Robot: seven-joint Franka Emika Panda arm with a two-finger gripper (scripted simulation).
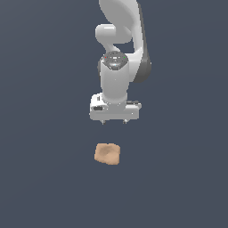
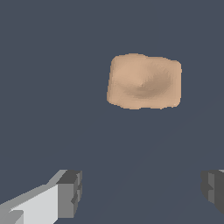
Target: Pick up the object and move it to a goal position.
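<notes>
The object (image 1: 107, 153) is a small tan-orange lumpy block with rounded edges, lying on the dark grey-blue ground in the exterior view. It also shows in the wrist view (image 2: 144, 81), whole and unobstructed. My gripper (image 1: 114, 121) hangs above the block and a little behind it, pointing down, clear of it. Its jaws stand wide apart and hold nothing. In the wrist view the gripper (image 2: 142, 192) shows two dark fingertips (image 2: 71, 192) far apart, with the block lying beyond them.
The white arm (image 1: 120, 53) rises behind the gripper in the exterior view. A flat dark grey-blue ground (image 1: 44, 178) surrounds the block.
</notes>
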